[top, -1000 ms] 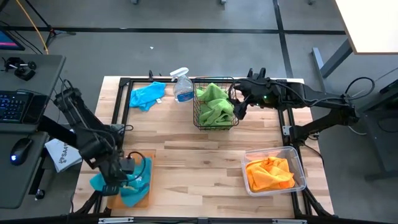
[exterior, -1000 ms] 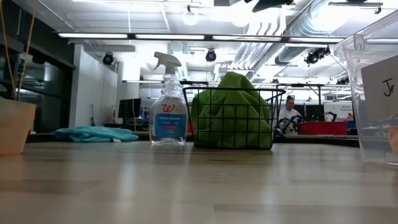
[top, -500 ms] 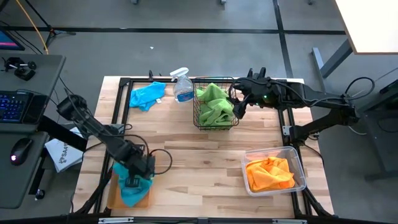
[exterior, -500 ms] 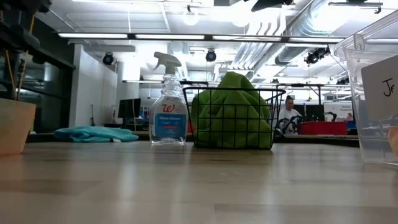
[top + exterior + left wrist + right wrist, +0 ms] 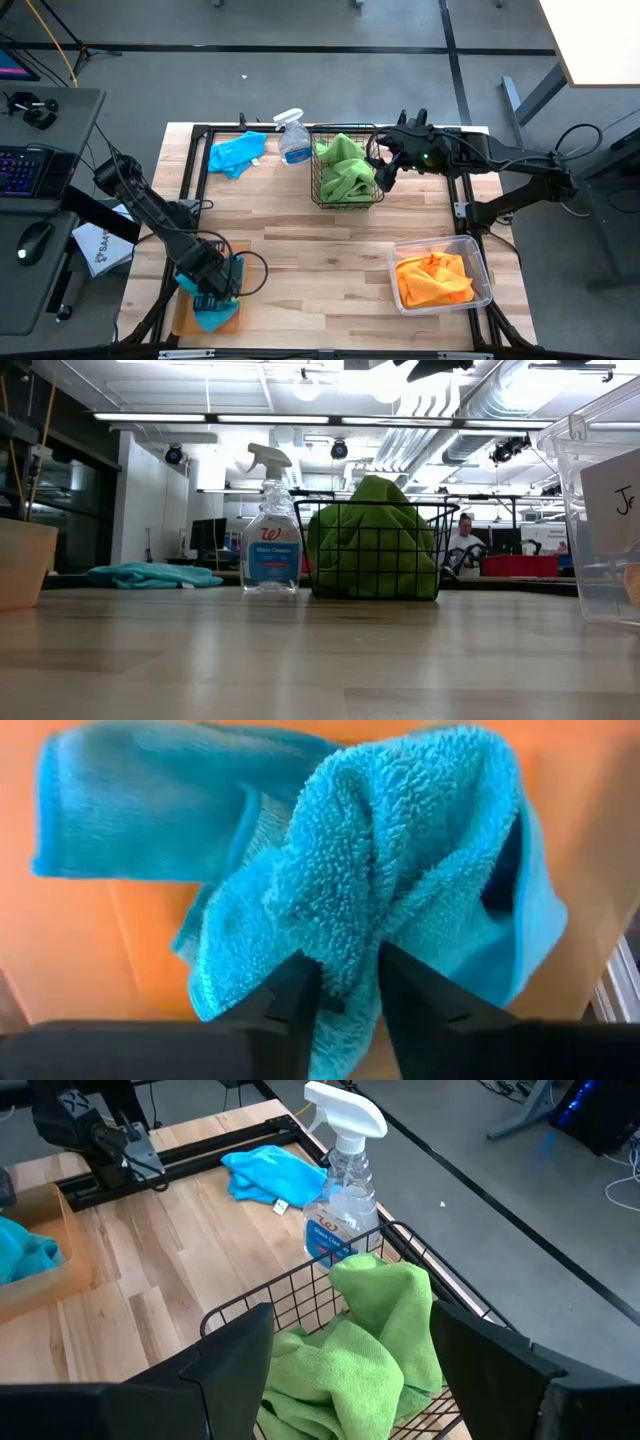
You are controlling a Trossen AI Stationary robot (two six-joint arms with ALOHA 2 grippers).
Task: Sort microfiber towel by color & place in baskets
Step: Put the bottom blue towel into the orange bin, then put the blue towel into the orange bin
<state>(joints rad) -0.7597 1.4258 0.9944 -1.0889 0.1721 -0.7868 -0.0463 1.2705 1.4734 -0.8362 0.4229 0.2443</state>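
My left gripper (image 5: 214, 293) hovers over the orange-brown bin (image 5: 181, 316) at the table's near left corner, letting go of a turquoise towel (image 5: 212, 318). A second turquoise towel (image 5: 237, 153) lies flat on the table near the far left corner. Lime green towels (image 5: 345, 168) fill the black wire basket (image 5: 316, 194), and orange towels (image 5: 432, 277) lie in the clear bin (image 5: 484, 272). My right gripper (image 5: 384, 166) waits open at the basket's right rim, its fingers spread above the green towels (image 5: 352, 1350). My left gripper is releasing a bunched fold of the turquoise towel (image 5: 345, 955) between its two fingers (image 5: 292, 995), coming from above and pointing down. The fold stands up between the fingers, while the towel's flat part (image 5: 140, 815) lies in the orange-brown bin.
A clear spray bottle with a blue label (image 5: 293, 138) stands just left of the wire basket, between it and the loose turquoise towel. The black frame rail (image 5: 200, 150) runs along the table's edges. Bare wood (image 5: 310, 250) spans the table's middle.
My left gripper has swung toward the table's right over the orange-brown bin, then back a little toward the near edge, now letting go of the towel. The towel, which hung over the bin's left edge, has been drawn into the bin and bunched up.
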